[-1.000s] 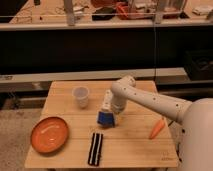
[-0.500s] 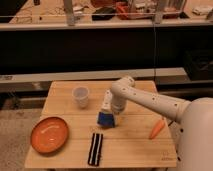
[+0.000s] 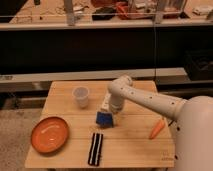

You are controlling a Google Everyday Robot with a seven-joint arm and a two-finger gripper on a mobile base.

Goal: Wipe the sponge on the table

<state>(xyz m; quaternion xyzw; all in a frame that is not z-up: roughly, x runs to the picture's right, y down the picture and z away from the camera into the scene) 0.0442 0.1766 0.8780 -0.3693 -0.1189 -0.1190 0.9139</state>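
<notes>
The blue sponge [image 3: 104,119] sits near the middle of the light wooden table [image 3: 130,145], tilted slightly against the plank top. My gripper [image 3: 106,113] reaches down from the white arm [image 3: 150,100] and presses onto the sponge's top. The arm comes in from the right, over the table's right half. The gripper's tips are buried behind the sponge and the wrist.
A translucent cup [image 3: 80,96] stands left of the gripper. An orange plate [image 3: 49,134] lies at the front left corner. A black-and-white striped strip [image 3: 95,148] lies just in front of the sponge. An orange carrot [image 3: 156,128] rests at the right edge. A long grey shelf [image 3: 75,77] runs behind.
</notes>
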